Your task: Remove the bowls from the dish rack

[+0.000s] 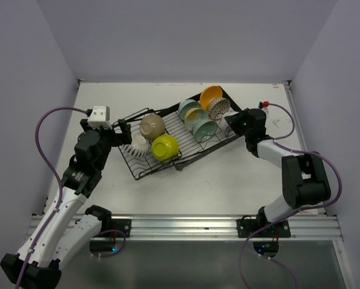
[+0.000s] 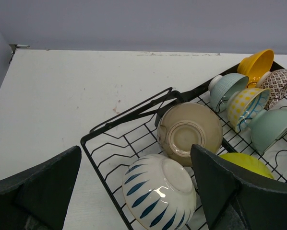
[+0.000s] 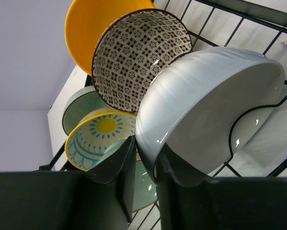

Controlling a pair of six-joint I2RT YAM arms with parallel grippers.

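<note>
One white table (image 1: pixel 228 180) carries all items. The black wire dish rack (image 1: pixel 179 129) lies on it at an angle, spanning the gap between the two grippers, with one end at each.

Left gripper (image 2: pixel 136 151): fingers spread wide apart, holding nothing, poised at the near end of the rack. Right gripper (image 3: pixel 146 148): fingers drawn together and clamped on the rim of the plain white bowl (image 3: pixel 215 96), one finger inside the wall and one outside. That bowl stands on edge against the rack wires.

Nine bowls are in the rack.
- Between and just beyond the left fingers: the white bowl with blue leaf marks (image 2: pixel 158 191), base up.
- Directly past it: the beige bowl (image 2: pixel 189 133), tilted, base toward the left gripper.
- Partly hidden behind the left gripper's right finger: the lime-yellow bowl (image 2: pixel 244 163).
- Immediately beyond the clamped bowl, seen from the right gripper: the brown-patterned bowl (image 3: pixel 138 52), then the orange-yellow bowl (image 3: pixel 88 24) behind it.
- Off that gripper's left finger: the yellow bowl with blue lines (image 3: pixel 100 136), the ribbed teal bowl (image 3: pixel 78 108) and the pale teal-green bowl (image 1: pixel 204 129), all standing on edge.
</note>
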